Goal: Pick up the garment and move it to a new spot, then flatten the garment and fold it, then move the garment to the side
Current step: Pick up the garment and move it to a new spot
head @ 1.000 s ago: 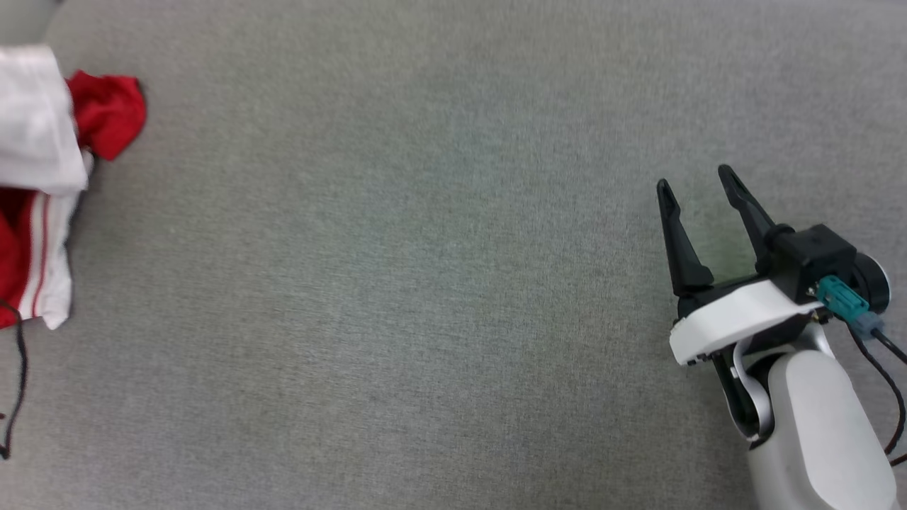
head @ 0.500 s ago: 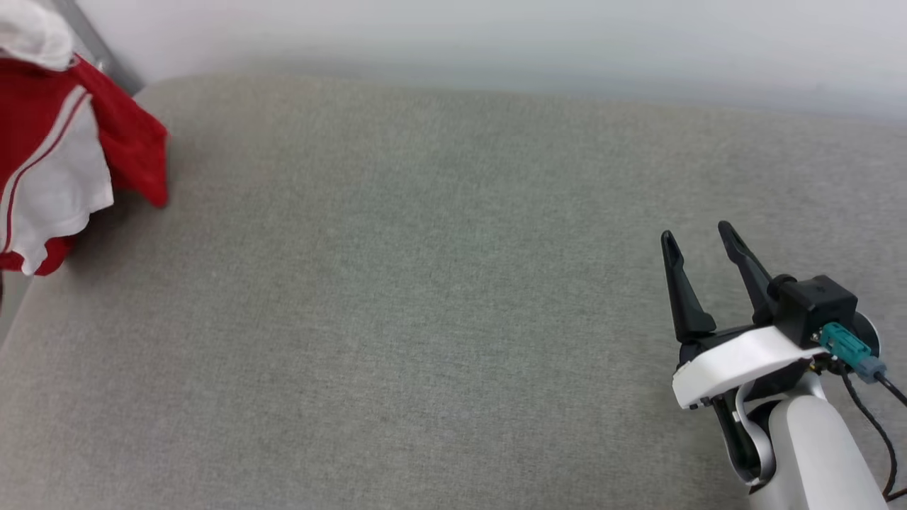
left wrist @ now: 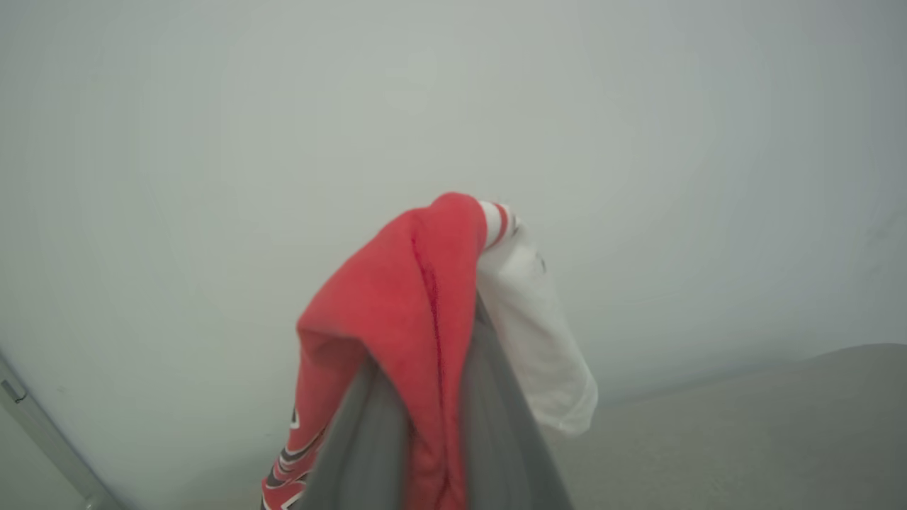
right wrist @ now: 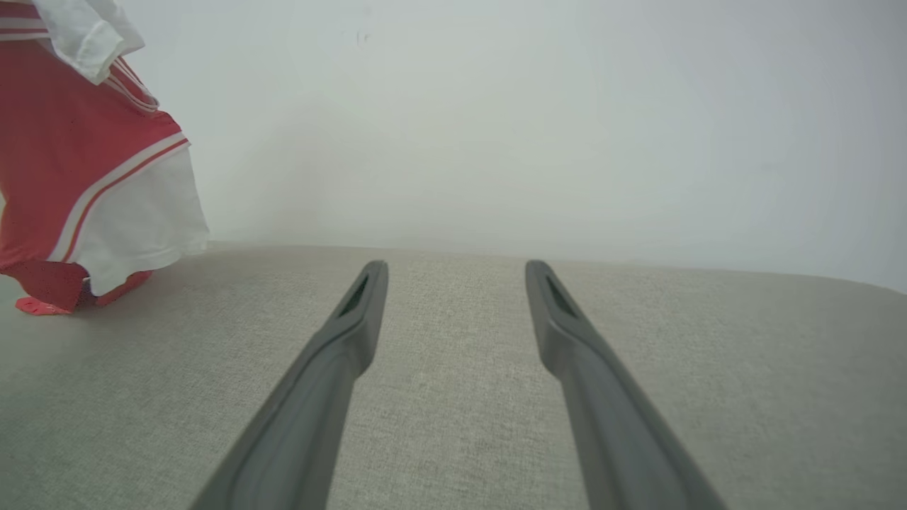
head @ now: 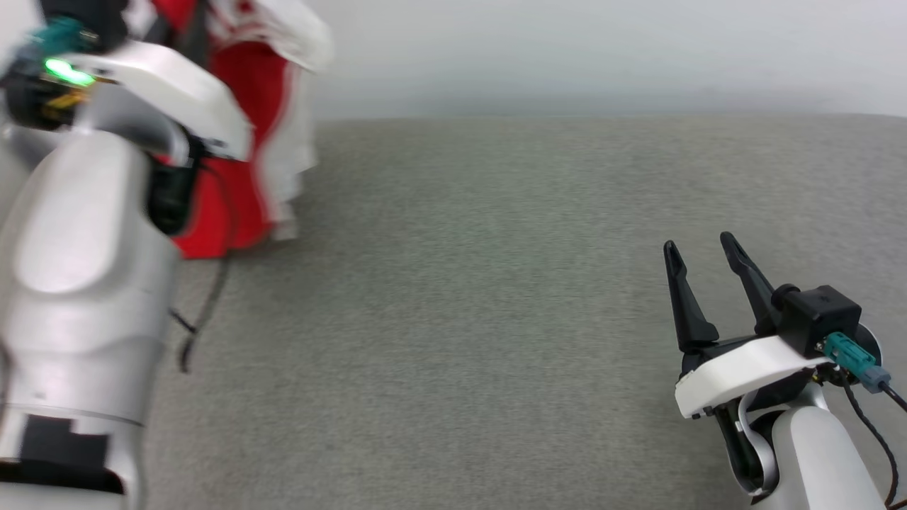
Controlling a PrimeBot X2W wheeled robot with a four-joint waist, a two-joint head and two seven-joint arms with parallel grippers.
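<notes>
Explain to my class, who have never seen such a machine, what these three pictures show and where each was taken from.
It is a wheeled robot with two arms, each ending in a two-fingered claw. One picture comes from a camera on its head, looking down at a grey fabric surface. The other two come from cameras on the wrists, looking along each claw's fingers. The left claw is shut on a red and white garment, which hangs down, its lower end seemingly touching the surface. The right claw is open and holds nothing.
</notes>
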